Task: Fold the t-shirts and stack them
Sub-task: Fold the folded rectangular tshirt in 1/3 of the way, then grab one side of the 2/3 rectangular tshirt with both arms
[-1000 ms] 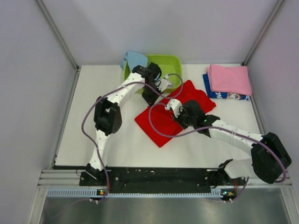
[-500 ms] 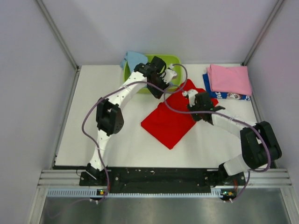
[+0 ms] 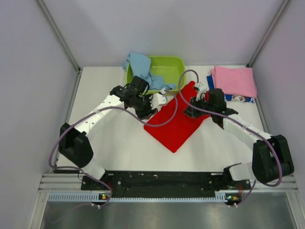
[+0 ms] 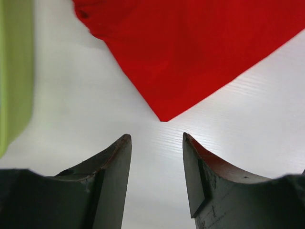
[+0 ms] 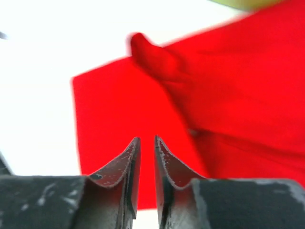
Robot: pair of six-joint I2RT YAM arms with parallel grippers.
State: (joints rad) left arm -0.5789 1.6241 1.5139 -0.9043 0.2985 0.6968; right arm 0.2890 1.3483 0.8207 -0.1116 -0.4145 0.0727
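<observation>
A bright red t-shirt [image 3: 177, 121] lies folded flat in the middle of the white table. My left gripper [image 3: 157, 100] hovers at its left edge, open and empty; in the left wrist view the left gripper [image 4: 156, 137] points at a corner of the red t-shirt [image 4: 190, 52]. My right gripper [image 3: 191, 110] hangs over the shirt's upper right part. In the right wrist view the right gripper [image 5: 147, 138] stands narrowly open above the red t-shirt [image 5: 224, 95], holding nothing. A folded pink t-shirt [image 3: 234, 80] rests on a dark blue one [image 3: 238, 98]. A light blue t-shirt [image 3: 139, 64] drapes over the basin.
The lime green basin [image 3: 169, 64] stands at the back centre, just behind the left gripper, and its rim [image 4: 14, 71] shows at the left of the left wrist view. Metal frame posts and grey walls bound the table [image 3: 109, 138] on three sides.
Both grippers have opened and let go of the red t-shirt, which now lies narrower and flat. The left arm swung back toward the left, and the right gripper drew off toward the back.
</observation>
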